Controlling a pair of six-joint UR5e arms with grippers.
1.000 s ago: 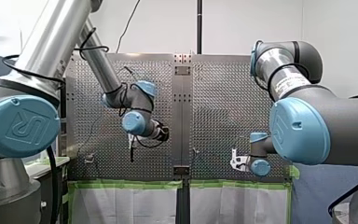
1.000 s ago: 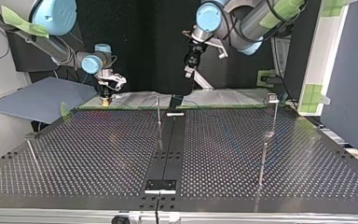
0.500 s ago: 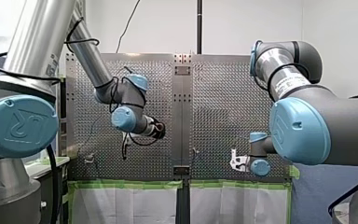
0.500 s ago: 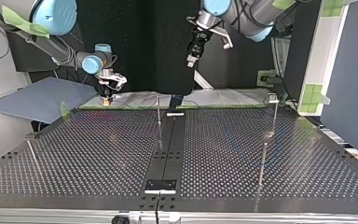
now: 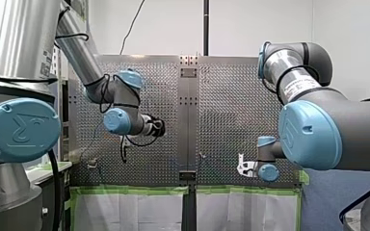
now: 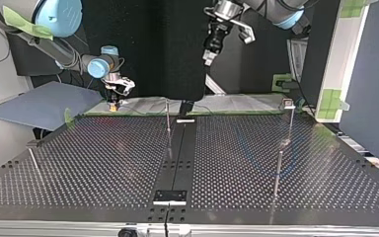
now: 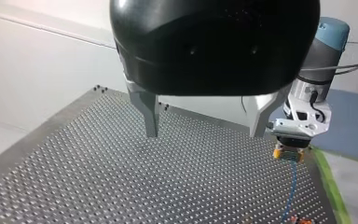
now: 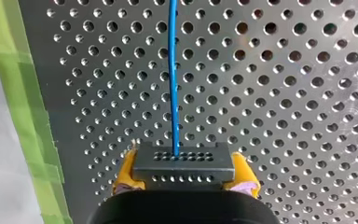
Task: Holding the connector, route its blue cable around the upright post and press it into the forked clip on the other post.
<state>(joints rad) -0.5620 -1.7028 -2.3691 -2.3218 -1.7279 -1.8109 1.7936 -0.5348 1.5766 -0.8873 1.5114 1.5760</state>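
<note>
My right gripper (image 6: 112,101) sat low at the far edge of the perforated tabletop (image 6: 103,163), at the view's left, its orange-yellow fingertips closed on a small dark grey piece, the connector (image 6: 112,105). My left gripper (image 6: 208,55) hung high above the far edge, pointing down. A thin post (image 6: 168,123) stood near the middle. At the right stood a post topped by a forked clip (image 6: 288,103), a shorter post (image 6: 278,173) nearer the camera, and a faint blue cable (image 6: 245,150) curving between them.
</note>
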